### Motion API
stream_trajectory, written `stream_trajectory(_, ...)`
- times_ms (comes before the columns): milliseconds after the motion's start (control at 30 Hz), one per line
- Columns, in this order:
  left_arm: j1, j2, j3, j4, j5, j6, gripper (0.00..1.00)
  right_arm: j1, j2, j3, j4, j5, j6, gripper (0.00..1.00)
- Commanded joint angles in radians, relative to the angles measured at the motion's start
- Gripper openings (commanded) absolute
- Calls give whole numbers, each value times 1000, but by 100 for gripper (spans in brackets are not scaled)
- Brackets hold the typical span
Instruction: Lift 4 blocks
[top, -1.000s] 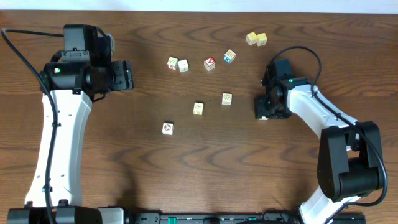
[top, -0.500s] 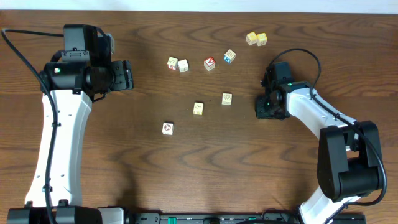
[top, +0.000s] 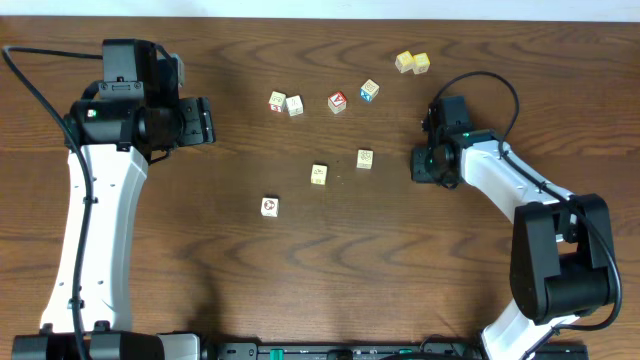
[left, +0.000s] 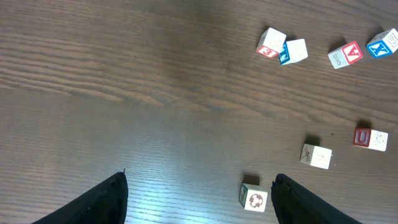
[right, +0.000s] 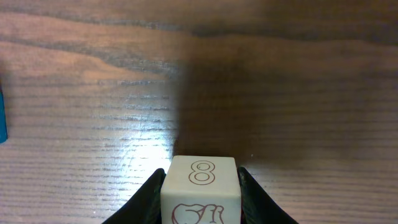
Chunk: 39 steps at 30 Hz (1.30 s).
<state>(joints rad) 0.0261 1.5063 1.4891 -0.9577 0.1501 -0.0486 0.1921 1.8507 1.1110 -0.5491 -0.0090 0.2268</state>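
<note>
My right gripper (top: 428, 166) (right: 201, 175) is shut on a cream block (right: 200, 190) printed with a reddish "8"; its black fingers press both sides. From overhead the gripper hides this block. Three more cream blocks lie on the table: one with a dark ring mark (top: 269, 206) (left: 255, 198), one in the middle (top: 318, 174) (left: 316, 155), and one left of my right gripper (top: 365, 158) (left: 371, 138). My left gripper (top: 205, 121) (left: 200, 200) hovers open at the far left with nothing between its fingers; the ring block lies on the table well below it.
Along the far side lie two whitish cubes (top: 286, 103), a red-faced cube (top: 337, 102), a blue-faced cube (top: 369, 91) and two yellow cubes (top: 412, 62). The right arm's cable (top: 495, 95) loops above its wrist. The table is dark wood.
My right gripper's fingers have closed onto the "8" block, and the gripper has shifted a little toward the far side of the table. The left arm has not moved.
</note>
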Motion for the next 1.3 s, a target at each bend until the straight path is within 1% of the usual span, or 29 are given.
stream_trajectory(0,3,0,14,1,-9,2,74,-3,3,51,9,58,15,28)
stream_trajectory(167,3,0,14,1,-9,2,74,-3,3,51,20,72,11,25)
stream_trajectory(333,3,0,14,1,-9,2,74,-3,4,51,75,72,12,26)
stream_trajectory(467,3,0,14,1,-9,2,74,-3,19,42,68,87,12,25)
stream_trajectory(600,3,0,14,1,-9,2,74,-9,41,27,66,95,12,25)
stream_trajectory(733,3,0,14,1,-9,2,74,-37,41,27,66,110,11,26)
stream_trajectory(833,3,0,14,1,-9,2,74,-84,41,27,44,106,11,26)
stream_trajectory(933,3,0,14,1,-9,2,75,-115,41,27,14,85,-14,24)
stream_trajectory(967,3,0,14,1,-9,2,74,-129,41,27,-3,55,-60,24)
stream_trajectory(1067,3,0,14,1,-9,2,74,-134,41,27,-8,6,-121,26)
stream_trajectory(1167,3,0,14,1,-9,2,74,-132,41,27,-3,-20,-124,26)
stream_trajectory(1267,3,0,14,1,-9,2,74,-132,41,27,11,-86,-124,25)
